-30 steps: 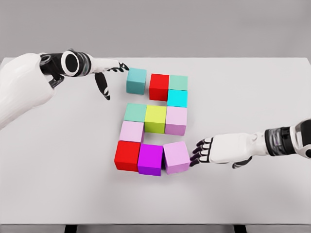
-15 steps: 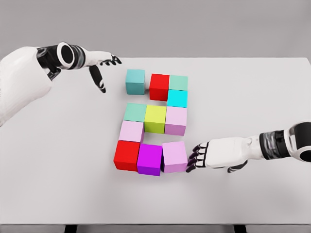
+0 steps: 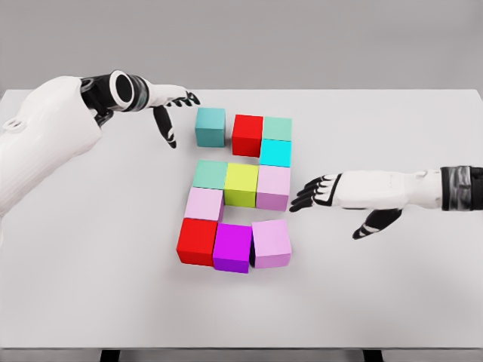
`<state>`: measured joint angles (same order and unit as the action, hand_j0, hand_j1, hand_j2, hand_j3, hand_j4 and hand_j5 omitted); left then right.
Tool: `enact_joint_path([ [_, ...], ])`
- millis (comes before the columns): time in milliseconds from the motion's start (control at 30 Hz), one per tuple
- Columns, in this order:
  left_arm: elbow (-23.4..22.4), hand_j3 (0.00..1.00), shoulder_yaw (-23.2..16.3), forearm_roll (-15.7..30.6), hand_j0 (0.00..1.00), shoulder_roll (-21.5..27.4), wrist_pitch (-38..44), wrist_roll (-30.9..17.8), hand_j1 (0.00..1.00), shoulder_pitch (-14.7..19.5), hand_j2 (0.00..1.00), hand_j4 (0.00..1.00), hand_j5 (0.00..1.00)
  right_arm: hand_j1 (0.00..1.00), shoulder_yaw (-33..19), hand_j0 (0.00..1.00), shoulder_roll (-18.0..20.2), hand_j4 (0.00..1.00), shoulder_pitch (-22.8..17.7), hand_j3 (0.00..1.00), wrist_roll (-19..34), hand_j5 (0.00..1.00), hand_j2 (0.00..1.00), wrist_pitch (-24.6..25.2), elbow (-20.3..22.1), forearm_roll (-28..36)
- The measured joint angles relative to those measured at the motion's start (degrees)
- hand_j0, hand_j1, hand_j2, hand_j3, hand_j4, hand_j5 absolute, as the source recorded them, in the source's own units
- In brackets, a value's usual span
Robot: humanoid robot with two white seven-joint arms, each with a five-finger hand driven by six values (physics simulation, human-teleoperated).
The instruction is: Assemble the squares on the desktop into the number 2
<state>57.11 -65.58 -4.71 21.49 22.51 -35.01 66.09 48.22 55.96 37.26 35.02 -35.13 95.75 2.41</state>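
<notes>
- Squares, eleven coloured cubes, sit grouped near the middle of the white table [image 3: 392, 302], forming three rows joined by single cubes.
- Top row: a teal cube [image 3: 210, 126] stands alone at the left, with a narrow gap to the red cube [image 3: 247, 134] at its 3 o'clock; a mint cube [image 3: 277, 127] touches that red cube's right side.
- A cyan cube [image 3: 275, 152] sits directly at 6 o'clock of the mint cube, linking the top row to the middle row.
- Middle row, left to right and touching: a sea-green cube [image 3: 210, 174], a yellow-green cube [image 3: 241, 185], and a pale pink cube [image 3: 274, 186].
- A light lilac cube [image 3: 204, 204] sits at 6 o'clock of the sea-green cube, linking to the bottom row.
- Bottom row, left to right: a second red cube [image 3: 198, 241], a magenta cube [image 3: 232, 247], and a lilac cube [image 3: 272, 243], which sits turned slightly askew against the magenta one.
- Left hand [image 3: 167, 108] hovers at 9 o'clock of the teal cube, near it but apart; its fingers are spread, thumb hanging down, holding nothing.
- Right hand [image 3: 343, 192] hovers at 3 o'clock of the pale pink cube, fingertips [image 3: 296, 197] close to that cube but apart from it; its fingers are loosely spread and hold nothing.
</notes>
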Motion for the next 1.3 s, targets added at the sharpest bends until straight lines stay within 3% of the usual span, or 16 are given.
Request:
enact_joint_path([
  [200,0.12,1.00,-0.36,-2.98,1.00,0.54,2.42,0.00,1.00,-0.26,1.00,1.00,1.00,1.00,3.00,1.00,-3.79,1.00,0.00,1.00,0.00,1.00,1.00,-0.01,-0.16,4.36],
  [333,2.86,1.00,-2.56,-3.28,1.00,0.65,3.07,0.00,1.00,-0.61,1.00,1.00,1.00,1.00,4.06,1.00,-6.59,1.00,0.00,1.00,0.00,1.00,1.00,-0.02,-1.05,4.89],
  [700,4.51,1.00,-3.93,-3.17,1.00,0.66,3.26,0.00,1.00,-0.53,1.00,1.00,1.00,1.00,4.42,1.00,-10.73,1.00,0.09,1.00,0.00,1.00,1.00,-0.01,-8.41,10.50],
  [900,4.59,1.00,-3.96,-3.15,1.00,0.65,3.08,0.00,1.00,-0.53,1.00,1.00,1.00,1.00,5.41,1.00,-13.81,1.00,-0.09,1.00,0.00,1.00,1.00,0.00,-11.82,11.08],
  [1300,4.68,1.00,-3.97,-3.23,1.00,0.07,2.43,0.00,1.00,-0.53,1.00,1.00,1.00,1.00,8.24,1.00,-15.80,1.00,-0.35,1.00,0.00,1.00,1.00,0.01,-16.84,11.09],
])
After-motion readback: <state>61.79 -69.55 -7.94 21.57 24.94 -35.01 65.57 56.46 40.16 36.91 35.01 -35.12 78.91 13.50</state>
